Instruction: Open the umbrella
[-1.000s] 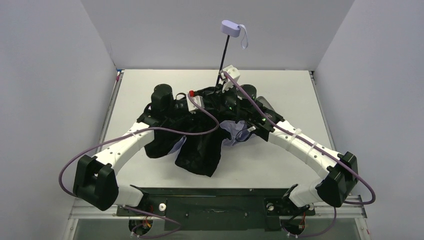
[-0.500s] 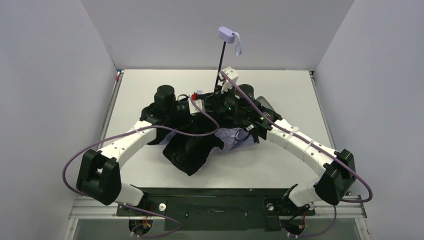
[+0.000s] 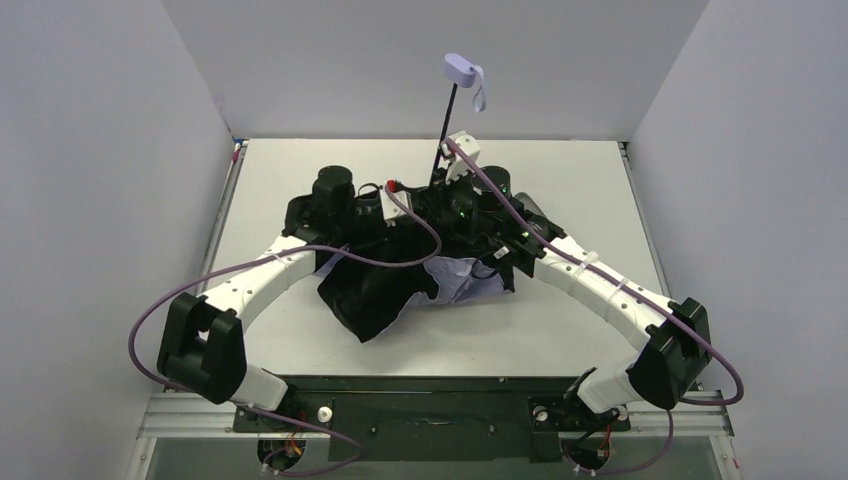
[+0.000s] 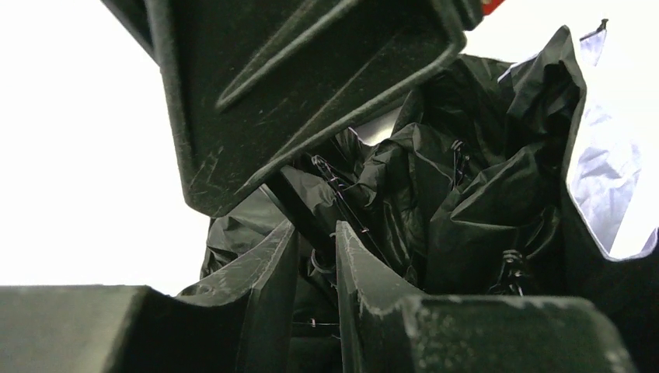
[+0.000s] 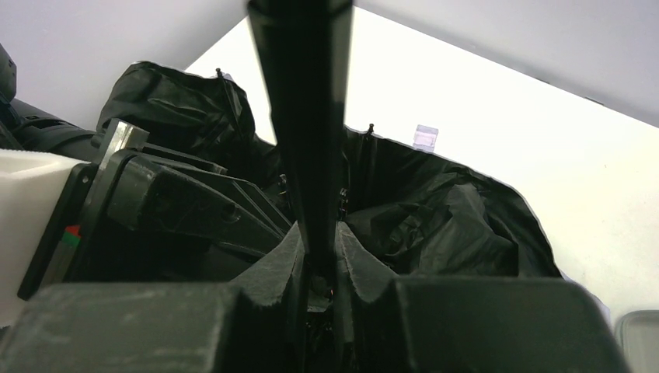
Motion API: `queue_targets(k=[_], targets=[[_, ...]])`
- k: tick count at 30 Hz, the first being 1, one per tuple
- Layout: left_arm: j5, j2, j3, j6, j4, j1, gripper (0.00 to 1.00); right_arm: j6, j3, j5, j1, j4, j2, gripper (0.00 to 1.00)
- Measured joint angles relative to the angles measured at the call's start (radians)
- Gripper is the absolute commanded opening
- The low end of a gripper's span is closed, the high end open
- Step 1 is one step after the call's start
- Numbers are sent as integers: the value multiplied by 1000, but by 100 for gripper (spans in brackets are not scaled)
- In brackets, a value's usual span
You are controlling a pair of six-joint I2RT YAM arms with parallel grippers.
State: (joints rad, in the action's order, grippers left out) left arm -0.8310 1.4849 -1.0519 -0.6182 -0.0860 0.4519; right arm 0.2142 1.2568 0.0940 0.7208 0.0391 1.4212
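The umbrella stands upside down at mid-table. Its lavender knob handle (image 3: 461,68) with strap is high up on the thin black shaft (image 3: 446,125). The canopy (image 3: 372,298) lies crumpled below, black underside up, with lavender fabric (image 3: 470,282) showing on the right. My right gripper (image 3: 447,183) is shut on the shaft (image 5: 305,116), with its jaws (image 5: 317,249) tight around it. My left gripper (image 3: 402,208) is just left of it and lower. Its jaws (image 4: 317,260) are part open around a black rod of the umbrella (image 4: 299,210) among the ribs and folds.
A dark oblong sleeve (image 3: 532,210) lies behind the right arm, and its grey corner shows in the right wrist view (image 5: 642,334). White walls close in on the left, back and right. The right gripper's body (image 4: 295,78) fills the top of the left wrist view.
The left arm has pushed further in toward the shaft. The black canopy flap has shifted to the left. The handle has swayed slightly.
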Motion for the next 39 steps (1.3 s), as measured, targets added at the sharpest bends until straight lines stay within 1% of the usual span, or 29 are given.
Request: queue_targets(k=[3, 8, 10, 14, 19, 21, 24, 31, 36, 39], targets=[[34, -22, 23, 112, -39, 0, 20, -1, 0, 13, 0, -9, 0, 0], [162, -38, 103, 390, -219, 21, 21, -16, 0, 28, -14, -22, 0, 0], [233, -27, 128, 499, -297, 41, 21, -21, -2, 33, -27, -22, 0, 0], [384, 5, 152, 668, -403, 96, 21, -27, -12, 41, -52, -23, 0, 0], [602, 14, 280, 810, -581, 182, 19, -11, -61, 87, -78, -29, 0, 0], [676, 26, 343, 849, -655, 217, 19, 0, -94, 106, -80, -32, 0, 0], [750, 64, 411, 890, -744, 257, 20, 11, -155, 124, -81, -43, 0, 0], [824, 167, 462, 921, -954, 287, 22, 18, -174, 135, -98, -57, 0, 0], [853, 218, 441, 930, -994, 297, 22, 25, -174, 134, -110, -60, 2, 0], [877, 235, 425, 933, -992, 300, 24, 31, -157, 134, -119, -62, 24, 0]])
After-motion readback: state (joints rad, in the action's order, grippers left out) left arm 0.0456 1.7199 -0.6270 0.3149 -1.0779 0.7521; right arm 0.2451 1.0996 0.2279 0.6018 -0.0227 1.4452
